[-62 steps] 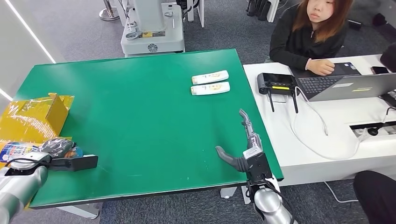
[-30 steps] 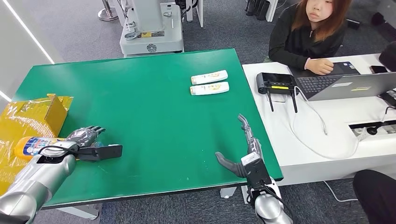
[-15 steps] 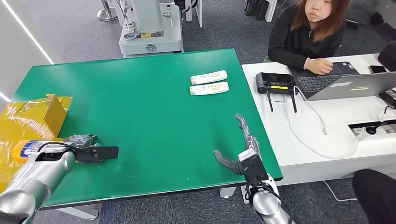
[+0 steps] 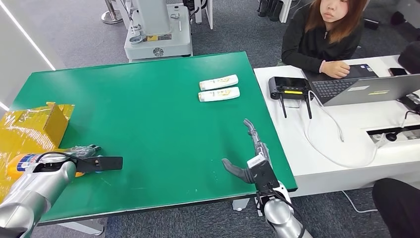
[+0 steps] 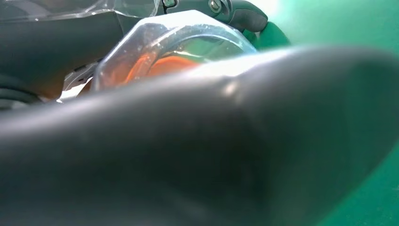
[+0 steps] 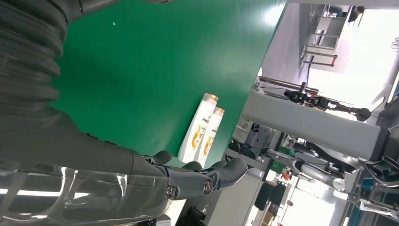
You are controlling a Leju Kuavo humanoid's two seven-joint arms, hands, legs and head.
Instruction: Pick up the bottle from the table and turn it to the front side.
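While the left hand grips an orange-capped bottle at lower left by the yellow box, the right hand hovers spread and empty, lower centre over the green table.

Yellow box at green table left edge. Person sits at white desk, open laptop, black router beside.

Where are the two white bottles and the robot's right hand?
Far white bottle (image 4: 218, 82), head view, middle of its body.
Near white bottle (image 4: 219, 93), head view, middle of its body.
Right robot hand (image 4: 250, 159), head view, palm.
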